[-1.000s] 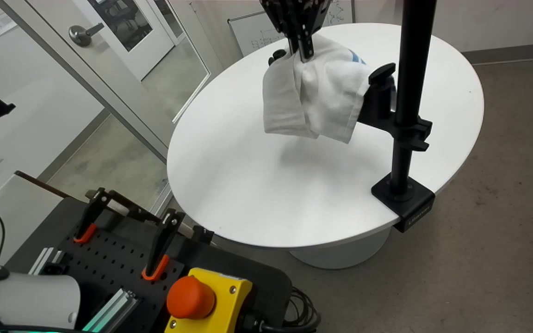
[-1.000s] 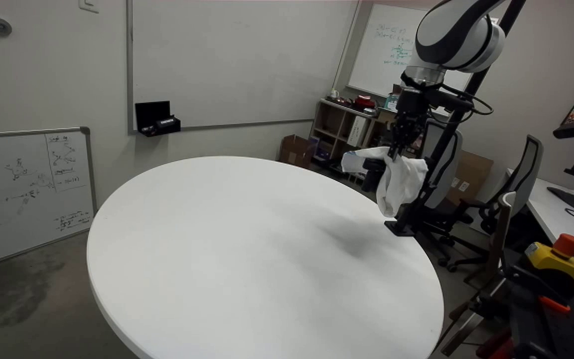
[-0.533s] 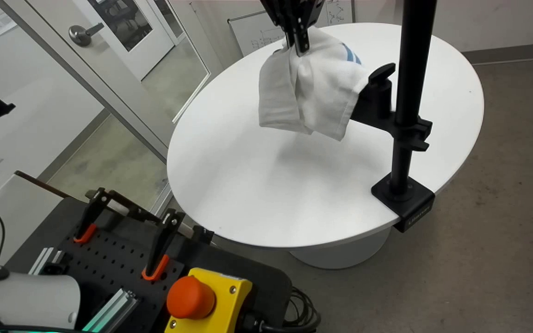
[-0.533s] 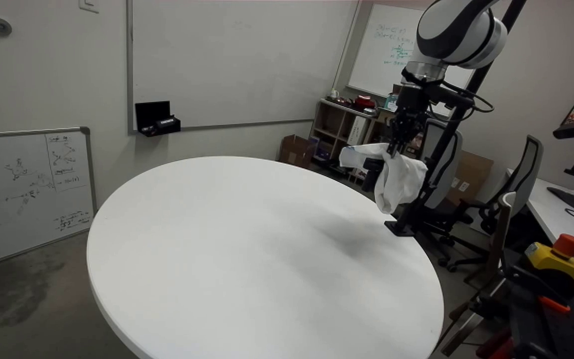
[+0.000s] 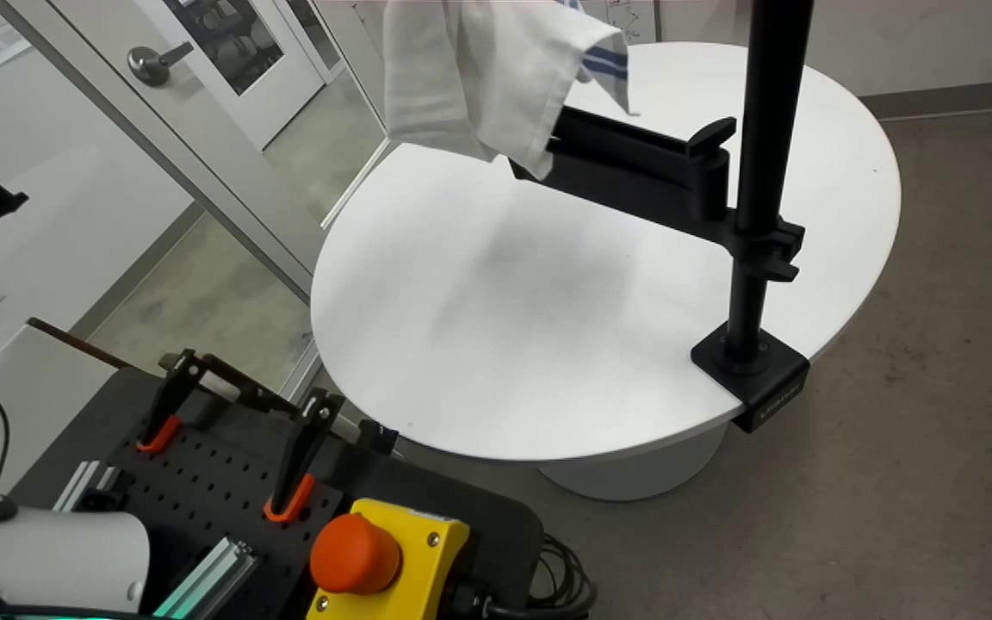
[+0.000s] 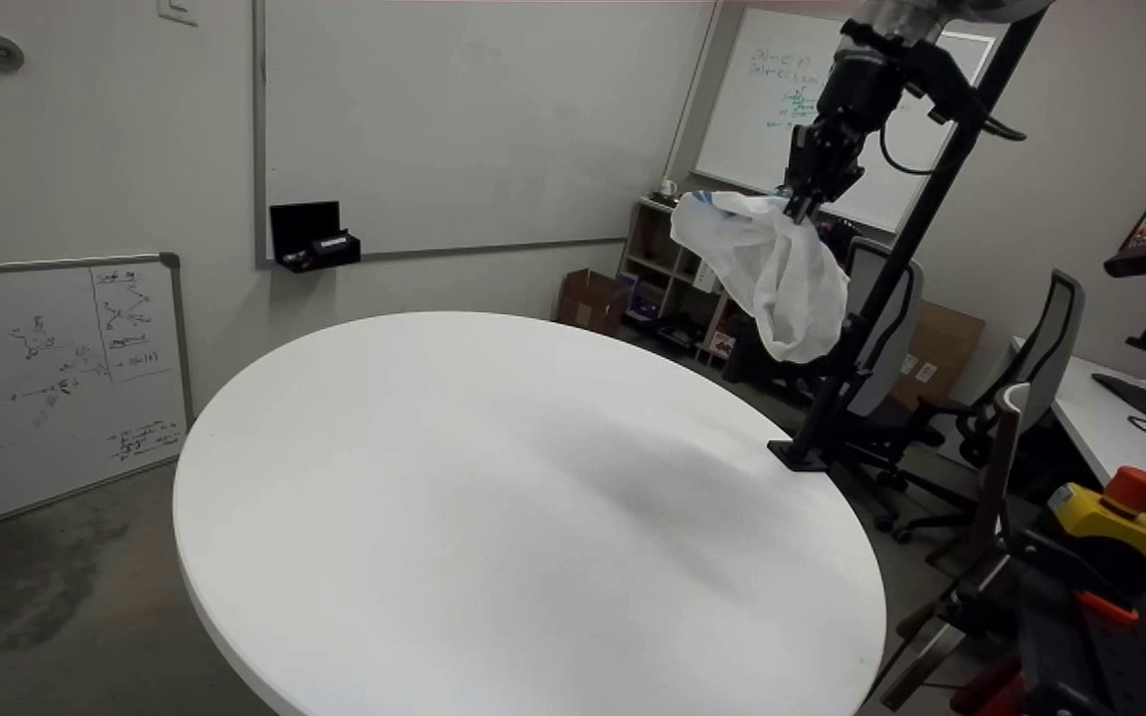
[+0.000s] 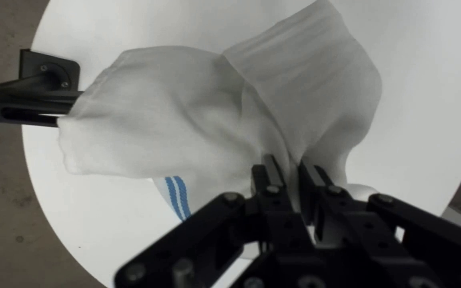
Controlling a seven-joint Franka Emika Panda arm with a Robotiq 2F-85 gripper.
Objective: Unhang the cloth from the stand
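Note:
The white cloth with blue stripes (image 5: 496, 77) hangs in folds from my gripper (image 6: 800, 211). The cloth also shows in an exterior view (image 6: 787, 278) and in the wrist view (image 7: 166, 116). In the wrist view my gripper (image 7: 287, 164) is shut with a bunched fold between its fingers. The black stand (image 5: 759, 164) is clamped at the table edge. Its side arm (image 5: 625, 176) reaches out below the cloth, and its far end is hidden behind the cloth. I cannot tell whether the cloth touches it. In the wrist view the stand (image 7: 34, 102) is at the left.
A round white table (image 5: 548, 362) lies below the cloth. The stand's post (image 6: 916, 234) rises close beside my gripper. A yellow box with a red button (image 5: 393, 560) and a black cart with clamps (image 5: 203, 482) stand near the table. Chairs (image 6: 881, 328) are behind the post.
My gripper has risen and carried the cloth up with it. In an exterior view the cloth moved up and left, uncovering much of the stand's side arm, and the gripper left that view.

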